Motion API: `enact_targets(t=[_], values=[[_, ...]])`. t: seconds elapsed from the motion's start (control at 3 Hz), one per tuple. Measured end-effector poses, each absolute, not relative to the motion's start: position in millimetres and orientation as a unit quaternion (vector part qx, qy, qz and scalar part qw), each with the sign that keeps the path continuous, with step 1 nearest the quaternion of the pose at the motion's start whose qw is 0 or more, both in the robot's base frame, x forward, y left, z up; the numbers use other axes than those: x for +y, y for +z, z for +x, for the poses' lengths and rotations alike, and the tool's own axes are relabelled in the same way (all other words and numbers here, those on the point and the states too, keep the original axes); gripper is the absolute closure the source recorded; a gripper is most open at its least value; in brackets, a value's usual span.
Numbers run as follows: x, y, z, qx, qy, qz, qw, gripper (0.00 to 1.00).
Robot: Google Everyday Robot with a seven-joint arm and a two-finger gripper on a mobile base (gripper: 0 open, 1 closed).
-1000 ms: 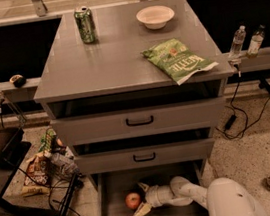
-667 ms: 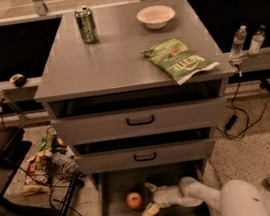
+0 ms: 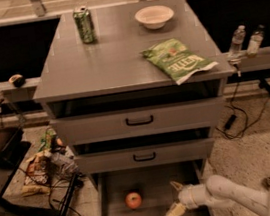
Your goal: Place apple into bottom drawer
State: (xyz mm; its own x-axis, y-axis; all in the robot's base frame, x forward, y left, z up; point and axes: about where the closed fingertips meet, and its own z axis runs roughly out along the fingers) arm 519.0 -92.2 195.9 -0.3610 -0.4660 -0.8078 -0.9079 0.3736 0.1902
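The apple (image 3: 133, 199), small, round and red-orange, lies on the floor of the open bottom drawer (image 3: 148, 186), left of its middle. The drawer is pulled out below the two upper drawers with black handles. My gripper (image 3: 175, 199) is over the right part of the drawer, to the right of the apple and apart from it. Its two pale fingers (image 3: 173, 212) are spread and hold nothing. The white arm reaches in from the lower right.
On the cabinet top stand a green soda can (image 3: 84, 24), a white bowl (image 3: 154, 16) and a green chip bag (image 3: 177, 60). Cables and clutter (image 3: 45, 164) lie on the floor at the left. Two bottles (image 3: 245, 42) stand at the right.
The gripper has drawn back to the right. The apple now rests alone on the drawer floor. The arm has shifted right.
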Motion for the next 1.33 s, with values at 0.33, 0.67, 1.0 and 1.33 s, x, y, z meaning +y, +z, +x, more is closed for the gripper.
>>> enact_targets(t=[0.33, 0.67, 1.0, 1.33], values=[[-151, 248, 511, 0.792, 0.269, -0.435, 0.335, 0.00], [-194, 304, 499, 0.824, 0.208, -0.407, 0.335, 0.00], [-219, 374, 490, 0.860, 0.126, -0.368, 0.330, 0.00], [-208, 439, 459, 0.869, 0.074, -0.379, 0.309, 0.00]])
